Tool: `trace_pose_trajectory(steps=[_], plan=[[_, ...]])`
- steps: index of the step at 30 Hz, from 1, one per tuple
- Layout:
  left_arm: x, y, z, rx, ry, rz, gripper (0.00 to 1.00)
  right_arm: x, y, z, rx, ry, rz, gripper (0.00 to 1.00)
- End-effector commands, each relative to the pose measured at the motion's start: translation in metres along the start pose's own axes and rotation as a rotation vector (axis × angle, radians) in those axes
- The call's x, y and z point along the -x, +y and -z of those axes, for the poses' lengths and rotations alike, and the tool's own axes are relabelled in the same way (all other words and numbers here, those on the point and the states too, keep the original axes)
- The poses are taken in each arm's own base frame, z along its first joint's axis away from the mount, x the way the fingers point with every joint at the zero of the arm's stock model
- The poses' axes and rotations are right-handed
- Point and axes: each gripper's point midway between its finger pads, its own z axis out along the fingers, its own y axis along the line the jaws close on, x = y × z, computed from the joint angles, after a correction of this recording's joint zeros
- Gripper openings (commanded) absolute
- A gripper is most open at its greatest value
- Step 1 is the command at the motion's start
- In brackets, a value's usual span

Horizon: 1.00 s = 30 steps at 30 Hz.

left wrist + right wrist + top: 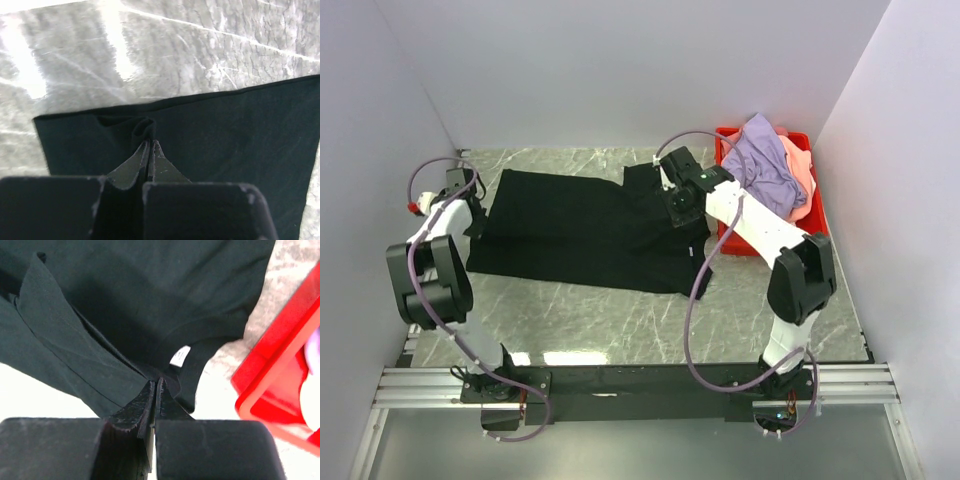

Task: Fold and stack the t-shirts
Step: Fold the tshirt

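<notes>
Hem of black t-shirt point(580, 225) pinched in shut left tool point(150, 143), collar end in shut right tool point(156, 383); lies lengthwise between them.

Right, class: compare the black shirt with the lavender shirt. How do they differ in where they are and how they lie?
The black shirt lies spread out on the table; the lavender shirt sits bunched in the bin. The left hand and right hand both pinch the black shirt; neither holds the lavender shirt. Shared: both are soft cloth, and neither is folded and stacked yet.
</notes>
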Motion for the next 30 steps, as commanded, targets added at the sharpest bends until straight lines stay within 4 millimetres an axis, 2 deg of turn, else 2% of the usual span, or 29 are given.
trace_pose_trajectory(steps=[1,2,3,4,5,7,9,10,11,14,16,17,18,19,20,21,22,25,26,30], plan=[[0.012,-0.017,-0.008,-0.01,-0.051,-0.033,0.01,0.029,-0.011,-0.008,-0.017,-0.068,0.022,0.0],[0.014,-0.025,-0.009,-0.023,-0.053,-0.04,0.01,0.033,-0.014,-0.01,-0.026,-0.071,0.012,0.0],[0.014,-0.028,-0.011,-0.024,-0.049,-0.069,0.05,0.032,-0.018,-0.021,-0.035,-0.044,0.004,0.0],[0.01,-0.026,-0.018,-0.005,-0.042,-0.091,0.19,0.032,-0.019,-0.026,-0.043,-0.037,-0.004,0.0],[0.013,-0.034,-0.017,-0.016,-0.046,-0.1,0.31,0.038,-0.023,-0.028,-0.063,-0.044,-0.008,0.01],[0.012,-0.037,-0.018,-0.005,-0.041,-0.145,0.56,0.041,-0.029,-0.04,-0.096,-0.035,-0.037,0.08],[0.015,-0.049,-0.011,-0.026,-0.05,-0.16,0.66,0.052,-0.038,-0.045,-0.141,-0.052,-0.05,0.15],[0.019,-0.052,-0.006,-0.032,-0.062,-0.16,0.84,0.054,-0.042,-0.044,-0.163,-0.047,-0.07,0.23],[0.019,-0.057,0.0,-0.048,-0.065,-0.175,0.99,0.067,-0.049,-0.037,-0.2,-0.078,-0.086,0.37],[0.021,-0.066,0.019,-0.098,-0.074,-0.175,0.99,0.072,-0.047,-0.029,-0.192,-0.083,-0.109,0.54],[0.02,-0.072,0.033,-0.14,-0.071,-0.174,1.0,0.075,-0.041,-0.016,-0.154,-0.12,-0.132,0.6],[0.011,-0.07,0.036,-0.153,-0.05,-0.186,0.99,0.062,-0.036,-0.02,-0.14,-0.097,-0.131,0.64],[0.008,-0.073,0.038,-0.175,-0.049,-0.188,0.99,0.062,-0.03,-0.007,-0.118,-0.123,-0.134,0.65],[0.004,-0.076,0.044,-0.196,-0.043,-0.193,0.99,0.047,-0.018,-0.014,-0.07,-0.1,-0.134,0.67],[-0.004,-0.073,0.043,-0.2,-0.025,-0.204,0.99,0.041,-0.01,-0.014,-0.039,-0.098,-0.137,0.67],[-0.008,-0.075,0.043,-0.213,-0.018,-0.213,0.99,0.044,0.004,-0.005,0.013,-0.136,-0.137,0.67],[-0.014,-0.074,0.041,-0.215,-0.005,-0.226,0.99,0.023,0.02,-0.014,0.091,-0.089,-0.142,0.68],[-0.033,-0.069,0.029,-0.202,0.043,-0.267,0.99,0.013,0.051,-0.016,0.225,-0.085,-0.151,0.74],[-0.039,-0.067,0.024,-0.196,0.057,-0.279,0.99,0.0,0.055,-0.024,0.233,-0.056,-0.154,0.75],[-0.059,-0.053,0.005,-0.159,0.107,-0.322,0.99,-0.027,0.064,-0.048,0.237,0.028,-0.157,0.75]])
